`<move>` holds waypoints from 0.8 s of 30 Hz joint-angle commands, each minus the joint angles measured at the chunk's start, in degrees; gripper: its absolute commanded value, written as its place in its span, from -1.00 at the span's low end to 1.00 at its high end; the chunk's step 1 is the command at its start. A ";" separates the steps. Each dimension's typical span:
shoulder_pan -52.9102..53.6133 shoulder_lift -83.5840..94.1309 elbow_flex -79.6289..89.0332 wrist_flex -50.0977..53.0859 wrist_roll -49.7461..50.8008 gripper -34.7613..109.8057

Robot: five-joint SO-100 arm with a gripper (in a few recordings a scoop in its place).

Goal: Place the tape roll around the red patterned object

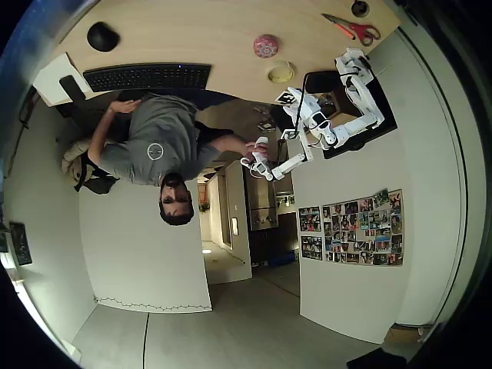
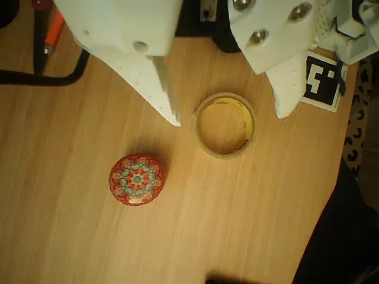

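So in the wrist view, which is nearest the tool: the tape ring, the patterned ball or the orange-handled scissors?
1. Tape roll, between the open tool's tips.
2. Red patterned ball, lower left of it.
3. Scissors, top-left corner.

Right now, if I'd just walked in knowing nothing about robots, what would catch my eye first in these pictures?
In the wrist view, the red patterned object stands out on the pale wooden table, its mandala-like pattern bright against the wood. Up and to the right of it, apart from it, the tape roll lies flat, with the white tool open, one finger on either side of it. In the overhead view, a person sits at the table's edge.
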 commanded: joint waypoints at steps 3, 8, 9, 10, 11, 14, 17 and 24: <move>-8.53 -17.31 -12.92 -7.56 -1.58 0.05; -8.00 -16.61 -11.87 -7.38 -2.29 0.05; -7.91 -16.26 -11.34 -7.47 -2.37 0.05; -7.91 -15.73 -10.46 -7.56 -2.37 0.05; -7.91 -14.94 -9.14 -8.00 -2.46 0.05; -8.09 -11.78 -4.04 -9.23 -2.46 0.05; -8.53 -8.00 3.96 -11.95 -2.46 0.05; -10.90 -2.81 25.05 -28.30 0.18 0.04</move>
